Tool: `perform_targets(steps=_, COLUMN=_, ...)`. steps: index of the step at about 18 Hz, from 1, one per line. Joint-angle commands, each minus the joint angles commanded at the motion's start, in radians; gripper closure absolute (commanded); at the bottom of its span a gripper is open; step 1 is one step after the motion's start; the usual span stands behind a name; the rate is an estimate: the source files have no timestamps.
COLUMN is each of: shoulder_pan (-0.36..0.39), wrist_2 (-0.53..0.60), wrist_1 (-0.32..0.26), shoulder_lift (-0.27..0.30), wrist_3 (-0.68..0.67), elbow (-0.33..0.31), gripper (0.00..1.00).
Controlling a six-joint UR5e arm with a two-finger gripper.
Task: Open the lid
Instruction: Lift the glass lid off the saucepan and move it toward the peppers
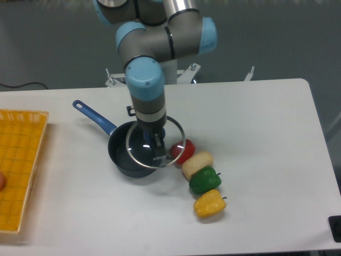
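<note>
gripper (152, 140) grips the lid (169, 152) – lifted, offset right of the saucepan (118, 153).

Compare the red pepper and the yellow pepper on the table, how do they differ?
The red pepper is at the row's upper end beside the saucepan, partly seen through the lifted lid; the yellow pepper is at the lower end, well clear of both. They differ in colour. Both lie on the white table in one diagonal row.
</note>
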Motion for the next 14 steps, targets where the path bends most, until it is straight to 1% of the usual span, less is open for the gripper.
perform_targets(steps=3, shoulder_pan=0.032, wrist_2=0.002, wrist_1=0.000, shoulder_lift=0.000, wrist_3=0.017, elbow=0.002, gripper=0.60)
perform_targets(steps=8, shoulder_pan=0.066, wrist_2=0.003, wrist_1=0.000, shoulder_lift=-0.002, wrist_3=0.025, elbow=0.006, gripper=0.60)
perform_targets(steps=14, shoulder_pan=0.091, wrist_2=0.002, wrist_1=0.000, shoulder_lift=-0.002, wrist_3=0.029, elbow=0.008, gripper=0.60)
